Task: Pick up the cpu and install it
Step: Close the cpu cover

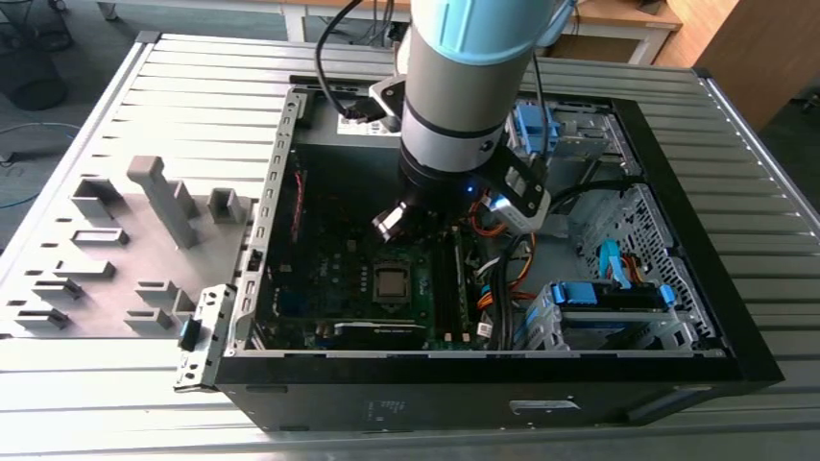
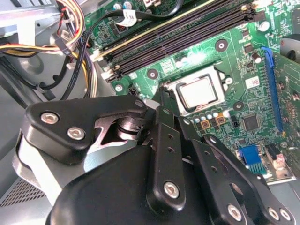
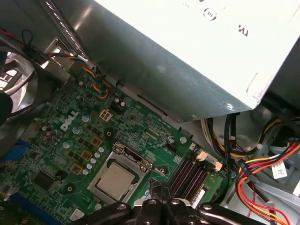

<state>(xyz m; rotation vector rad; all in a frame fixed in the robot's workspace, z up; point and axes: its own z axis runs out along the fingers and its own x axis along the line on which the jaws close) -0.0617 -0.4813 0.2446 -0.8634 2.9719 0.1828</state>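
Observation:
The cpu is a small silvery square lying flat in the metal-framed socket of the green motherboard inside the open computer case. It appears in both wrist views, as the cpu and the cpu. My gripper hangs over the board, a little above the socket and toward the memory slots. In the second wrist view its black fingers come together, and the gripper is shut with nothing in it. The gripper is apart from the cpu.
The black case wall surrounds the board. Memory slots run beside the socket. A grey power supply box and coloured cable bundles crowd one side. A grey tray with plastic blocks lies at the exterior view's left.

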